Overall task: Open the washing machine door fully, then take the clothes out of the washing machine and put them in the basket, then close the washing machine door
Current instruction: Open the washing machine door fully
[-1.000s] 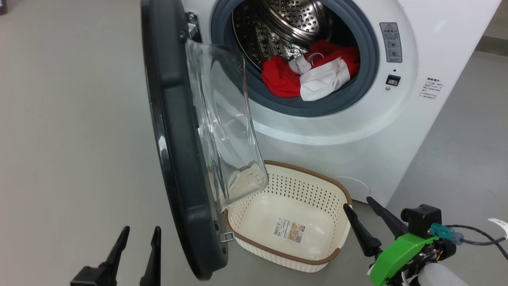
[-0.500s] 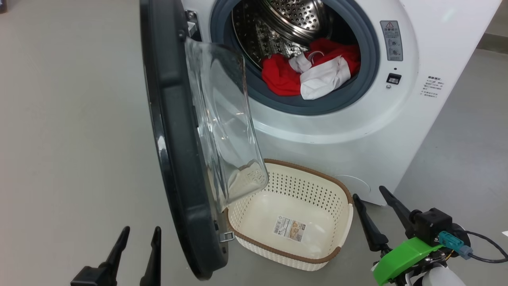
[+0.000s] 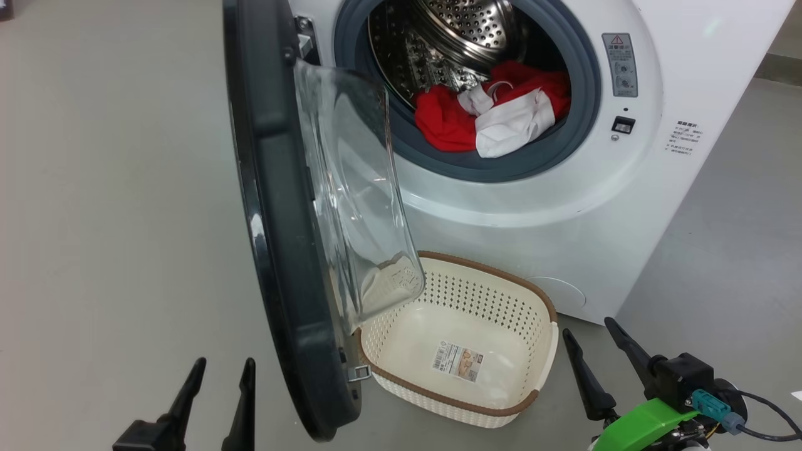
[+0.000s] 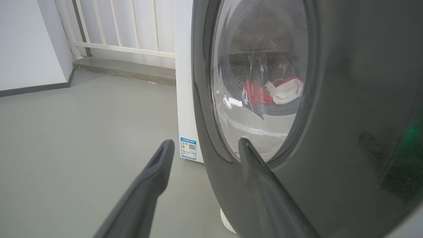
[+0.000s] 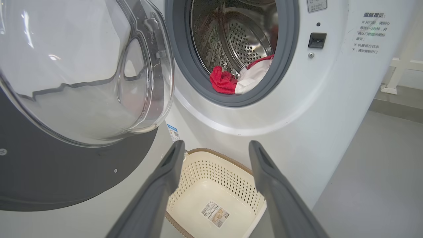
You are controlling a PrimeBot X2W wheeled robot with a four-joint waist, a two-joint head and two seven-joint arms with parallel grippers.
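Note:
The washing machine [image 3: 564, 207] stands with its door [image 3: 276, 219] swung out, edge-on to me, the glass bowl [image 3: 357, 188] hanging over the left end of the basket [image 3: 495, 270]. Red and white clothes [image 3: 495, 116] lie in the drum's mouth. The cream basket sits on the floor below the opening and holds nothing. My left gripper [image 3: 225, 363] is open, low, on the door's outer side; in the left wrist view its gripper [image 4: 205, 141] is close to the black rim [image 4: 347, 99]. My right gripper [image 3: 588, 327] is open, right of the basket. In the right wrist view the gripper [image 5: 217, 142] points over the basket [image 5: 214, 172] toward the clothes [image 5: 231, 81].
Grey floor [image 3: 113, 188] spreads left of the door and right of the machine [image 3: 739, 250]. A white railing and a low step [image 4: 125, 62] run behind the machine. A black cable [image 3: 767, 407] trails from my right wrist.
My right gripper has drawn back to the right, away from the basket's right rim. The left gripper, door, clothes and basket are unchanged.

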